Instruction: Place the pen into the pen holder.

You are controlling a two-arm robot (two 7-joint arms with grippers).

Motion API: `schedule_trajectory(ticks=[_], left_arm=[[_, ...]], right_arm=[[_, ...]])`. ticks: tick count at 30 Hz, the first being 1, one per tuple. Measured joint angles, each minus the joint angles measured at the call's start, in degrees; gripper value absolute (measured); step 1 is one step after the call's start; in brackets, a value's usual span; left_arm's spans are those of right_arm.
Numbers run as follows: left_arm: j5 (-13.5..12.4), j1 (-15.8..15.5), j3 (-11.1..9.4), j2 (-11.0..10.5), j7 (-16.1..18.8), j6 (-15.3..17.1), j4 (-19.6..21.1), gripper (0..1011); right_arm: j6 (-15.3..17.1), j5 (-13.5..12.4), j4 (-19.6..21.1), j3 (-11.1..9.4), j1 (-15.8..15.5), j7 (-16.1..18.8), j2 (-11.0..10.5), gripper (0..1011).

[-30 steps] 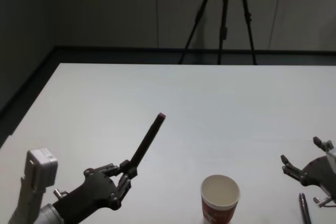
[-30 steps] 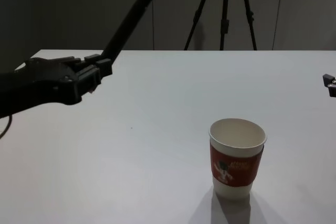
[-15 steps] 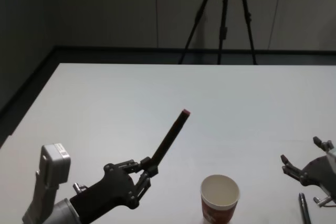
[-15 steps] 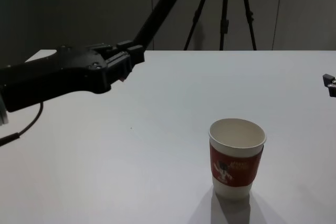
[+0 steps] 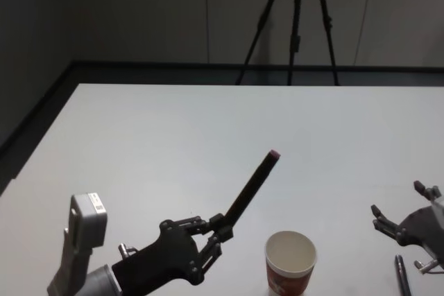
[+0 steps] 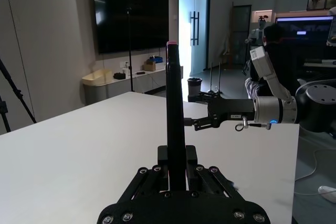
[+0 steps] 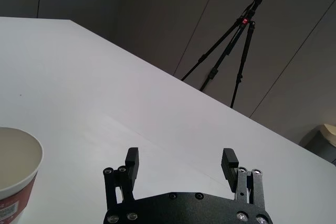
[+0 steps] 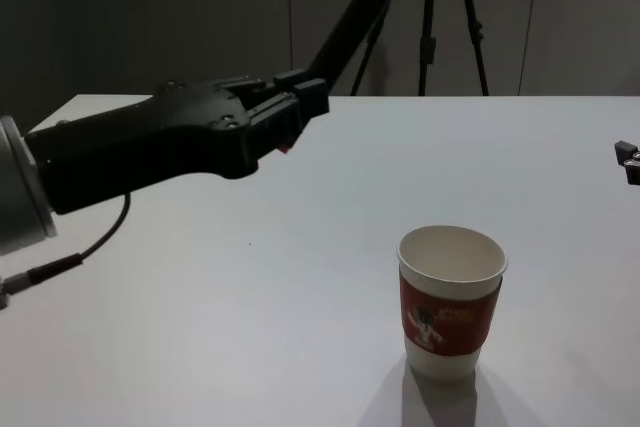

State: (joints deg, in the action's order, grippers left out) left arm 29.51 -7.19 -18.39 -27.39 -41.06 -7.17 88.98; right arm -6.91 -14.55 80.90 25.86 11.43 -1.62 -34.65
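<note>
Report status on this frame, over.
Left gripper shut on pen, aloft left of pen holder. Right gripper open, idle at right. Holder empty, nothing blocking.

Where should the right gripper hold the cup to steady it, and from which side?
Probably the red sleeve, approached level from the robot's right by the open right gripper: the cup stands upright, and its mouth must stay free for the pen in the left gripper.
</note>
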Motion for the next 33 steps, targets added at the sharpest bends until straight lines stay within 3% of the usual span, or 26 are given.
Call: schedule_trajectory(ticks=[13, 33], left_arm=[[2.6, -1.2, -3.7, 0.1, -3.0, -1.1, 0.2, 183], [4.1, -4.8, -8.5, 1.1, -4.7, -2.2, -1.5, 183]], right_arm=[[0.0, 0.0, 0.0, 0.0, 0.0, 0.0, 0.0, 1001], [0.0, 0.0, 0.0, 0.0, 0.0, 0.0, 0.0, 1001]])
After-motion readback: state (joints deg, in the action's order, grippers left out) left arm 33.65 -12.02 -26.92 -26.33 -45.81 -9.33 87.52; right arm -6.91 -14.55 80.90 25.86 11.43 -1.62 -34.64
